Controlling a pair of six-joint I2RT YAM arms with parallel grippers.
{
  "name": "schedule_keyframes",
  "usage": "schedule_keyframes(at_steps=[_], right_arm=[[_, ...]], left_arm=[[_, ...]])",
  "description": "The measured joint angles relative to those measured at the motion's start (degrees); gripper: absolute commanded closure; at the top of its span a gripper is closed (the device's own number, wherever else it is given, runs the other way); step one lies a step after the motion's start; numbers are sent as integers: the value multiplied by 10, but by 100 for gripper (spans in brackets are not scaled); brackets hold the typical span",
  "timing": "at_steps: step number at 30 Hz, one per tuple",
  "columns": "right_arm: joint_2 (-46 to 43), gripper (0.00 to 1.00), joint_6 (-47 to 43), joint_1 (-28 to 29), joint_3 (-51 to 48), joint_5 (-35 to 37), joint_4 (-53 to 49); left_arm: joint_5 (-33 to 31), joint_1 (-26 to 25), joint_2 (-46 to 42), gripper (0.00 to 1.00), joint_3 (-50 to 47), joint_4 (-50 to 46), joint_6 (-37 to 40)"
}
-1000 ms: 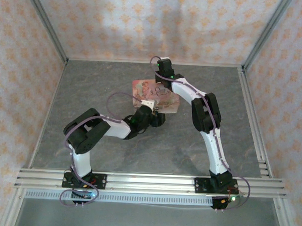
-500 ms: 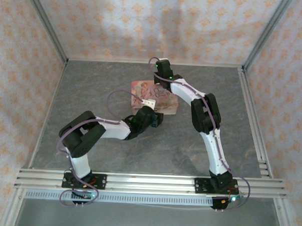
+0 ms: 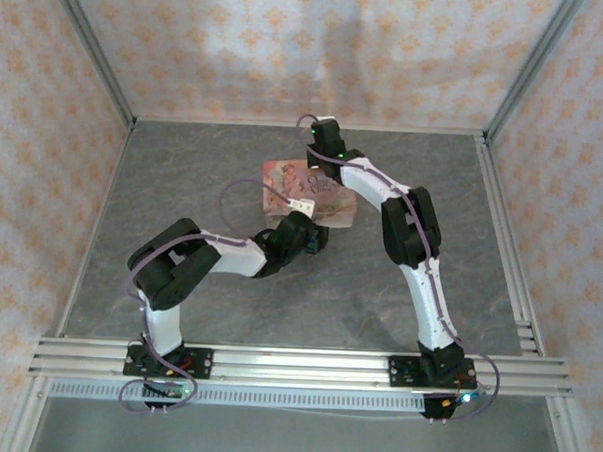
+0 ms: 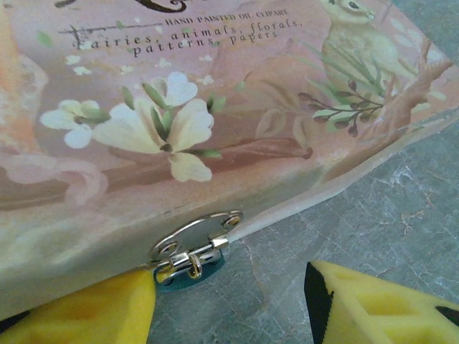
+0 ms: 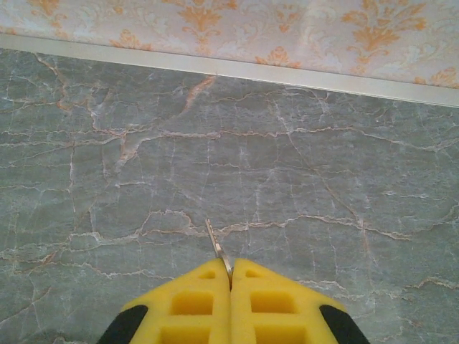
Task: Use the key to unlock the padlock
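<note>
The padlock [image 4: 188, 276] hangs from the silvery hasp [image 4: 195, 242] on the front of the pink floral box [image 4: 179, 122]. Only a sliver of its blue body and a small ring show below the hasp. My left gripper [image 4: 229, 304] is open low in front of the box. Its left finger [image 4: 86, 309] lies against the padlock's left side and its right finger [image 4: 373, 304] stands well apart to the right. Over bare floor behind the box, my right gripper [image 5: 230, 278] is shut on the key [image 5: 216, 245], whose thin toothed blade sticks out ahead of the fingertips.
The box [image 3: 308, 191] lies mid-table, the left wrist [image 3: 299, 234] at its near edge and the right wrist [image 3: 325, 137] at its far edge. The back wall's base rail [image 5: 229, 68] runs ahead of the right gripper. Grey marbled floor [image 3: 183, 181] lies open on both sides.
The left gripper's jaws have narrowed a little and the left arm's elbow has shifted slightly. The right arm and the box have not moved.
</note>
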Motion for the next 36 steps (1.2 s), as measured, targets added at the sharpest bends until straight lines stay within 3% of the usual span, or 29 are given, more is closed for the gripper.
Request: schedule_keyframes(at_steps=[7,13,19,27,31,36], right_arm=[[0,100,0,0,2,0,2],[0,100,-2,0,7,0,-5],[0,100,-2,0,7,-2,-5],[-2,100,-2,0,4,-3,-5],[-4,100,-2,0,-1,-4,-1],[-10,100,-2,3,-11,-6,2]], left_arm=[[27,8,28,43,10,40,-3],[96,21,58,43,18,87,-15],[146,25,79,33,24,104,-27],[160,28,86,44,21,141,-45],[177,32,85,34,15,161,-59],[176,37,66,33,-17,170,-75]])
